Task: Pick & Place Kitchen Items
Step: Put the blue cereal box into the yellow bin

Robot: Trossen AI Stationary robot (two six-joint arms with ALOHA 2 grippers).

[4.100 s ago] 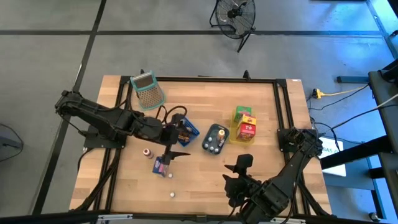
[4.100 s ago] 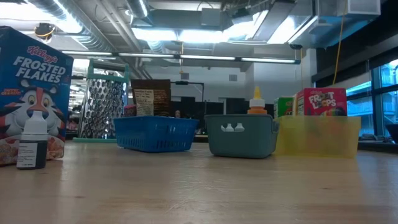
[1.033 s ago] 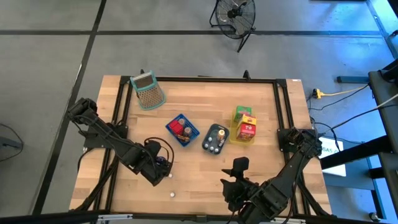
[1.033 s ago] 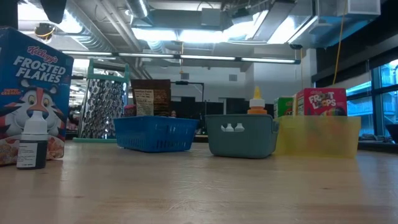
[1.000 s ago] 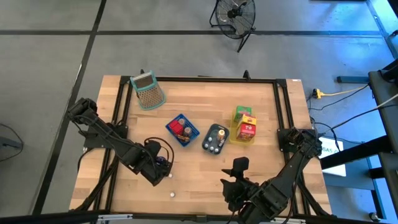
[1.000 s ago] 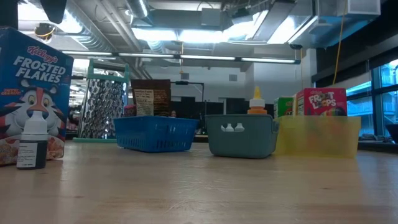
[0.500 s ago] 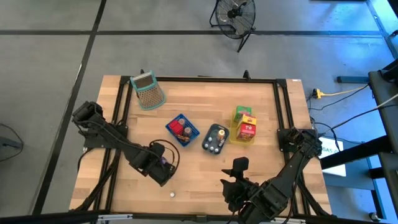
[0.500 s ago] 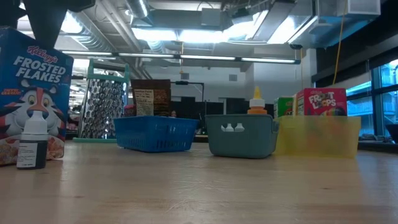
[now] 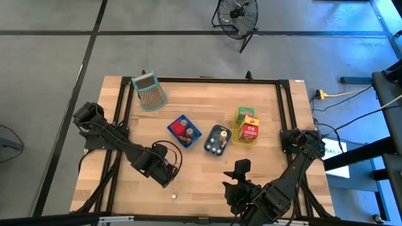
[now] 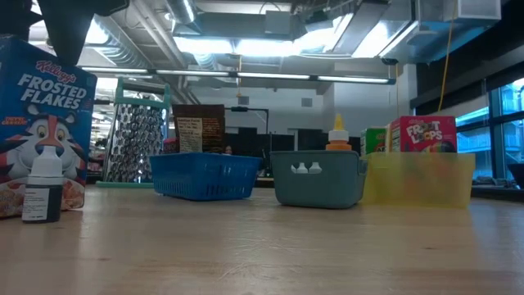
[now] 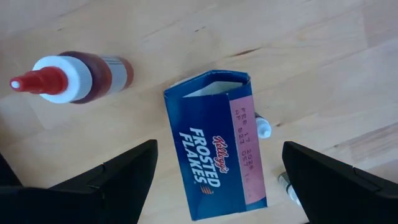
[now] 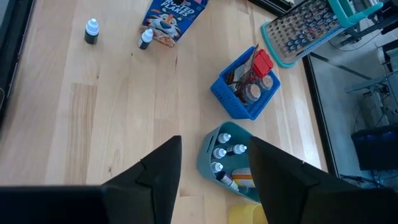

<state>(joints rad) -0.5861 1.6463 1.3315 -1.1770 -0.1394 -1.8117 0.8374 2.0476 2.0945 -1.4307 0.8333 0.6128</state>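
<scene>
Approach step, I judge: my left gripper [image 11: 214,180] hangs wide open directly above the cereal box [image 11: 214,160], beside the red-capped bottle [image 11: 68,78]. Next I'd descend and straddle it. Right gripper [image 12: 211,171] waits, spread.

1. You have a light wooden table [image 9: 207,182].
2. On it stand a blue basket [image 9: 184,130], a grey-teal bin [image 9: 217,140] and a yellow tray [image 9: 246,127], in a row.
3. A grater [image 9: 149,91] lies near the far left corner.
4. A Frosted Flakes box [image 10: 42,123] stands beside a small dropper bottle [image 10: 41,187] and a red-capped bottle [image 11: 71,77].
5. A small white-capped dropper bottle sits alone.
</scene>
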